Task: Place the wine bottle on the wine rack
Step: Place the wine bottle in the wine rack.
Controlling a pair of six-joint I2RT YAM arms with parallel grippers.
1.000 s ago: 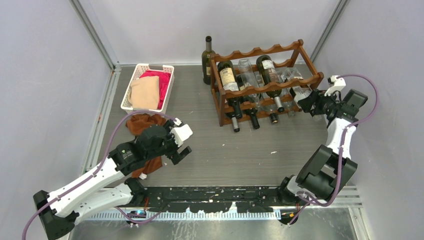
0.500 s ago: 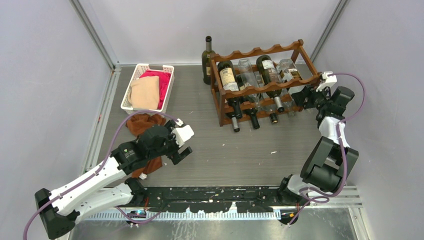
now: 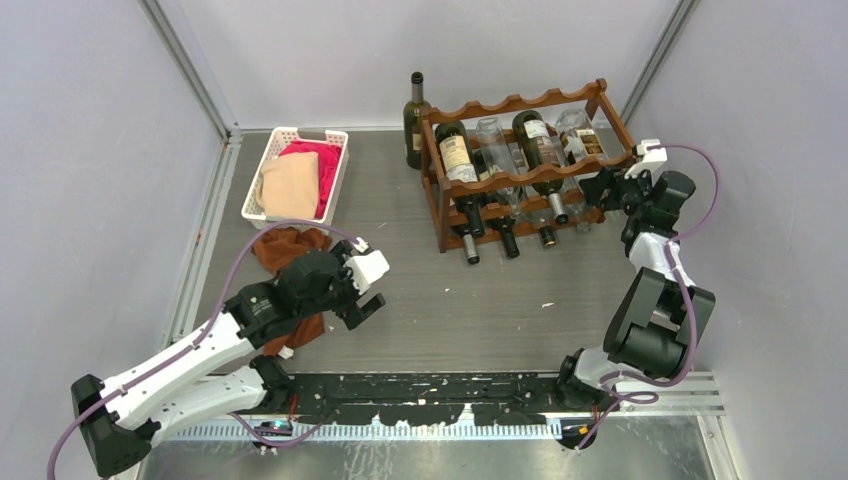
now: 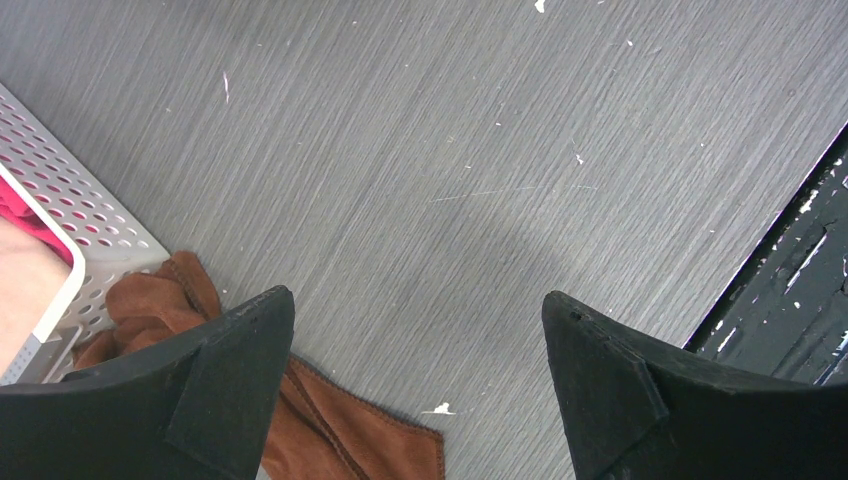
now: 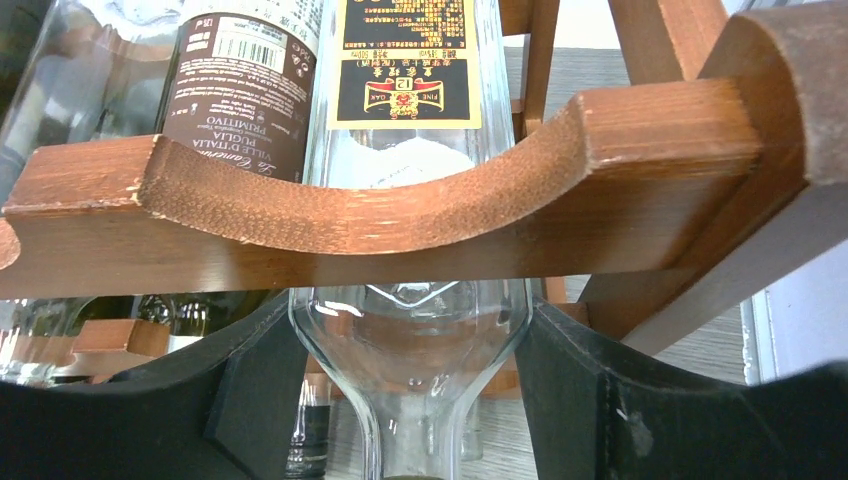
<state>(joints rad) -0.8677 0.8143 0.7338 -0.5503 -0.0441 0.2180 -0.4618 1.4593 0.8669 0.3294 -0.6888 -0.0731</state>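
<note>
1. The wine rack [image 3: 520, 165] stands at the back of the surface [image 3: 480, 290], its scalloped rails facing the arms.
2. The clear wine bottle [image 5: 410, 340] lies in the rightmost cradle of the rack's top tier. Its yellow-and-black label is behind the front rail and its shoulder and neck poke out in front of that rail.
3. The right arm [image 3: 660, 255] reaches to the rack's front right corner. Its jaws pinch the clear wine bottle at the shoulder, one black finger pressed against each side of the glass, just below the front rail.
4. Left of that bottle on the top tier lie a dark bottle [image 3: 535, 140], a clear one [image 3: 492, 140] and a labelled dark bottle [image 3: 455, 150].
5. More bottles lie on the rack's lower tier, necks sticking out toward the arms.
6. A dark upright bottle [image 3: 415, 115] stands on the surface just beside the rack's back left corner.
7. The left arm [image 3: 250, 315] hovers well apart from the rack, to its front left. Its jaws are spread wide over bare surface with nothing between them.
8. A brown cloth [image 3: 290, 245] lies partly under that arm.
9. A white basket [image 3: 310, 130] of pink and tan fabric sits left of the rack, behind the cloth.
</note>
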